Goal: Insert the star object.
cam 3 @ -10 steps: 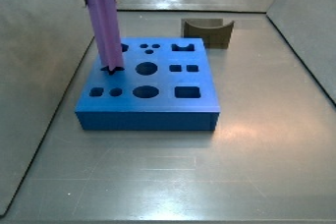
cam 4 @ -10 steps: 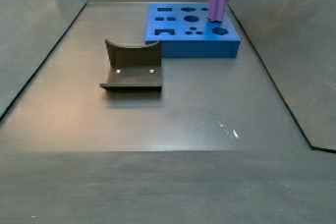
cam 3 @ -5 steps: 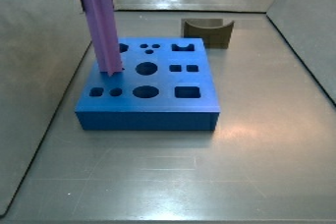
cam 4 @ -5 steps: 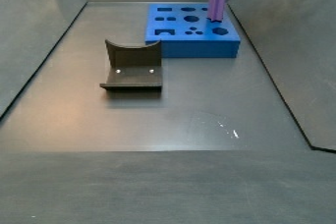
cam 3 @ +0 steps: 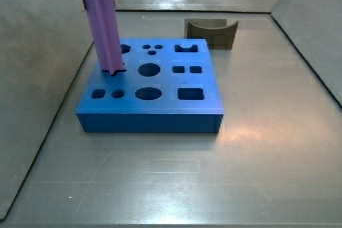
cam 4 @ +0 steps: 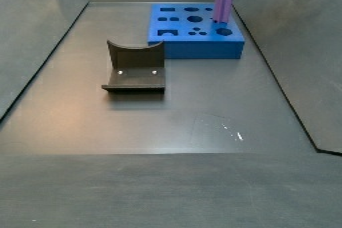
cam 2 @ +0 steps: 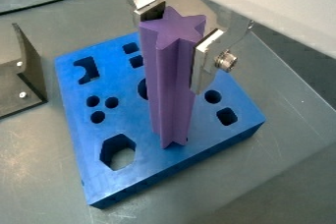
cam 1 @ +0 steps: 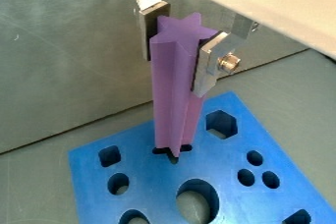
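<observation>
Clamping top of star object (cam 1: 176, 81), gripper (cam 1: 180, 37) above blue block (cam 2: 157, 120); silver fingers (cam 2: 203, 59) flat on ridges. Peg upright, tip at star hole near block edge, depth unclear. Risk: points misaligned with hole, peg jams, tilts, slips in pads. Dark curved piece (cam 4: 134, 67) well apart.

Star object (cam 1: 176, 90): purple, lilac on lit faces. Block (cam 2: 157, 130): bright blue, holes dark. Curved piece (cam 4: 134, 67): dark olive. Gripper (cam 1: 176, 43) above the block: silver fingers (cam 1: 213, 59). Floor (cam 4: 160, 142): dull grey metal.
</observation>
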Controlling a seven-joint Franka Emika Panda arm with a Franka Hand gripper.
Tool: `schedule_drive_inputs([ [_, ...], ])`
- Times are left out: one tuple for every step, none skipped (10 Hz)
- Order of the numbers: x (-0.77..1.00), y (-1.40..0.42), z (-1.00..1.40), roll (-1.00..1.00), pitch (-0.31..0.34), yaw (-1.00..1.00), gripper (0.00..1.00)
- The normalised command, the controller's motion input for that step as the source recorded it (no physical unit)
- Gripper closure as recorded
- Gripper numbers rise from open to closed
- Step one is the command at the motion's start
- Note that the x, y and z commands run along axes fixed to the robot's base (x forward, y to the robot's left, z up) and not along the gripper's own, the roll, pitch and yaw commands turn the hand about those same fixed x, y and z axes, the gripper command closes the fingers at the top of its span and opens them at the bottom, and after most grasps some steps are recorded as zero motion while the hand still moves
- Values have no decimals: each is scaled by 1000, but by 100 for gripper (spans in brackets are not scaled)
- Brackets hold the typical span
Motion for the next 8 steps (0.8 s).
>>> schedule_drive_inputs([
  [151, -126, -386, -160, -80, -86, 100],
  [174, -111, -351, -179, -63, -146, 100],
  [151, -100, -383, -176, -71, -157, 100],
  [131, -63, -411, -183, -74, -217, 100],
  [140, 0, -643, -176, -76, -174, 100],
  [157, 0, -851, -126, -80, -120, 100],
  [171, 0, -1000, -49, -49, -43, 100],
  [157, 0, -949, -23, -26, -51, 100],
])
